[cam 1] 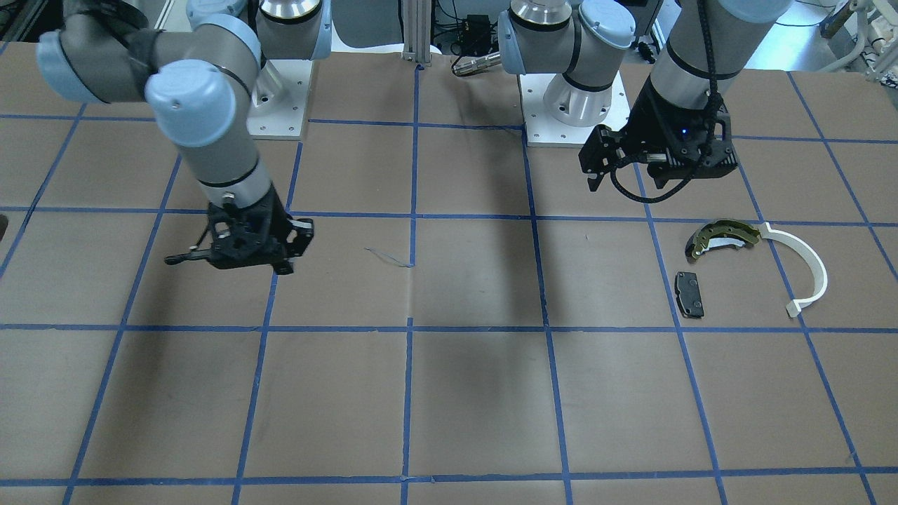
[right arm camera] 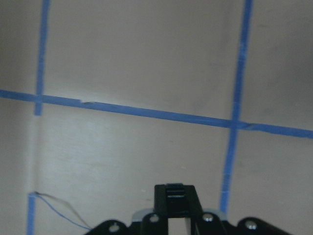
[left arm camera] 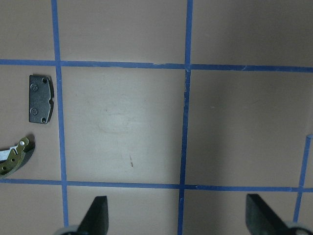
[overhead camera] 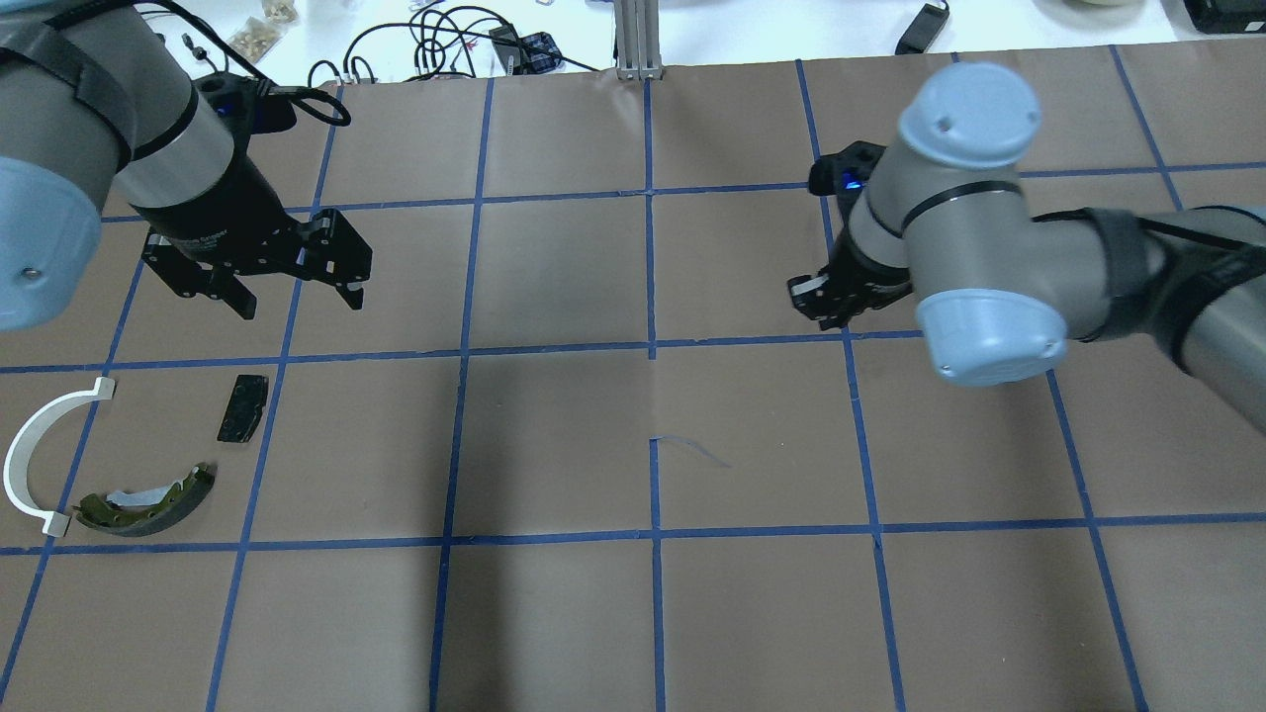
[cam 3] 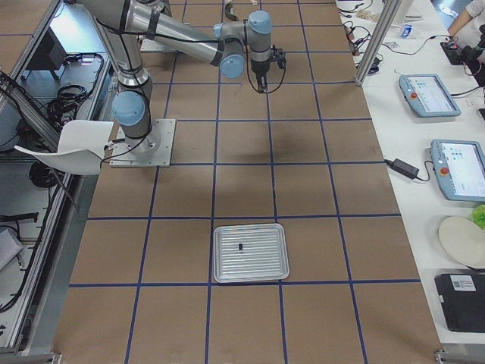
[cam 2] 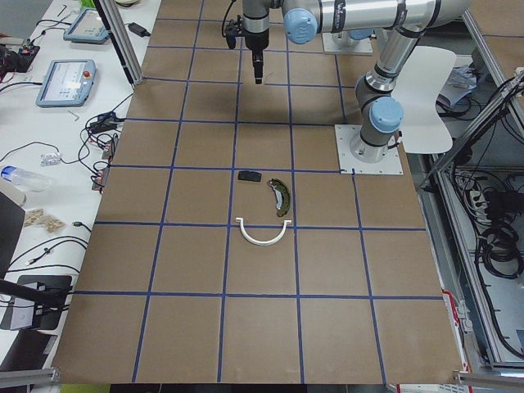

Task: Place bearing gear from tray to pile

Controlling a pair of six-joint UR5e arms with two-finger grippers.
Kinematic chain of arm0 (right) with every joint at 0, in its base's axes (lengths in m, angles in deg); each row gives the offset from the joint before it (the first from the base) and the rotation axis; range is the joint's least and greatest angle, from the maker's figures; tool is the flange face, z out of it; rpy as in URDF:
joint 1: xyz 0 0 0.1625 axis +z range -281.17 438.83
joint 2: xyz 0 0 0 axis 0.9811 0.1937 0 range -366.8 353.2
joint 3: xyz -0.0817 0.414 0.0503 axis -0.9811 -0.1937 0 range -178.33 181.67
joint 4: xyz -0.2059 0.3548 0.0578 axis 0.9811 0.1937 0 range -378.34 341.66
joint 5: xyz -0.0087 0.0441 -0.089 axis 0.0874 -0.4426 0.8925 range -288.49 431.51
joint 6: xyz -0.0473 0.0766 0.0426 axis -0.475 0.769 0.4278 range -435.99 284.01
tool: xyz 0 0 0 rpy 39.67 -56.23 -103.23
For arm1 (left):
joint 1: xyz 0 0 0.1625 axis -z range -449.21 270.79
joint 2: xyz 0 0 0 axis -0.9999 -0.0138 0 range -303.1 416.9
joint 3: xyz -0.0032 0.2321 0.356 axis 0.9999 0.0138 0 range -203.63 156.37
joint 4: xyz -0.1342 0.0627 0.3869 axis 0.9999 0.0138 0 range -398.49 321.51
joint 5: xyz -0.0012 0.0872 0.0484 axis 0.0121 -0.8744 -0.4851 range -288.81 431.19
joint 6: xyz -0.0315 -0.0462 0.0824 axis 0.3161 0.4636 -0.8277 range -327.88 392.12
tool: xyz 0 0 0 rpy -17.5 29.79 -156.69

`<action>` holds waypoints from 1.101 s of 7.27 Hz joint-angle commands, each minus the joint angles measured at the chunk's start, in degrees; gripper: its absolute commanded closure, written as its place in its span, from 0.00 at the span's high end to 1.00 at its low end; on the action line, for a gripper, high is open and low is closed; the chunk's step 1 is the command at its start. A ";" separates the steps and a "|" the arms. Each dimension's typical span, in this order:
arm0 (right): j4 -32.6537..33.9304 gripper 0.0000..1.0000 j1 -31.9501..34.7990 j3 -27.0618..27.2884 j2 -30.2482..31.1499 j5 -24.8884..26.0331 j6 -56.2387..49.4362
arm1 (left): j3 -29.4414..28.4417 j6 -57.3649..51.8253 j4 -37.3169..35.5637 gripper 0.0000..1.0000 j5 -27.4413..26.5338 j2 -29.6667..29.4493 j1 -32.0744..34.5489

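Observation:
The pile lies on the table's left side: an olive-yellow brake shoe [overhead camera: 148, 499] [cam 1: 722, 237], a white plastic arc [overhead camera: 40, 450] [cam 1: 807, 270] and a black pad [overhead camera: 243, 407] [cam 1: 689, 293] [left arm camera: 40, 99]. My left gripper [overhead camera: 297, 297] [left arm camera: 178, 220] hovers open and empty just beyond the pile. My right gripper [overhead camera: 811, 297] [cam 1: 172, 259] [right arm camera: 175, 193] is shut over bare table on the right, with something small between its fingers. A metal tray [cam 3: 251, 252] shows only in the exterior right view. It holds one small dark part [cam 3: 239, 246], too small to identify.
The table is brown paper with a blue tape grid [overhead camera: 653, 346]. A loose thread of tape [overhead camera: 692, 450] lies near the middle. Cables and small items [overhead camera: 445, 40] sit beyond the far edge. Tablets [cam 3: 428, 95] lie on a side bench.

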 commanded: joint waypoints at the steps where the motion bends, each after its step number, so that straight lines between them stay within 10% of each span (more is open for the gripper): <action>1: 8.24 0.05 10.81 -0.48 -7.37 -5.56 16.23 | 0.05 -0.01 -1.66 1.00 0.00 -0.53 -1.02; 3: 14.15 0.09 13.75 -0.57 -11.87 -5.66 21.98 | 0.31 -0.18 -1.58 1.00 0.26 -0.70 -1.02; 4: 14.18 0.30 13.76 -1.00 -12.15 -5.58 22.18 | 1.01 -0.27 -1.84 1.00 0.09 -0.61 -1.02; 5: 14.09 0.98 13.67 -1.53 -12.33 -5.40 22.18 | 1.45 -1.06 -3.32 1.00 0.17 -0.88 -1.02; 8: 8.42 1.00 10.44 -5.99 -11.11 -4.70 19.74 | 3.56 -3.45 -12.01 1.00 0.43 -3.85 -0.50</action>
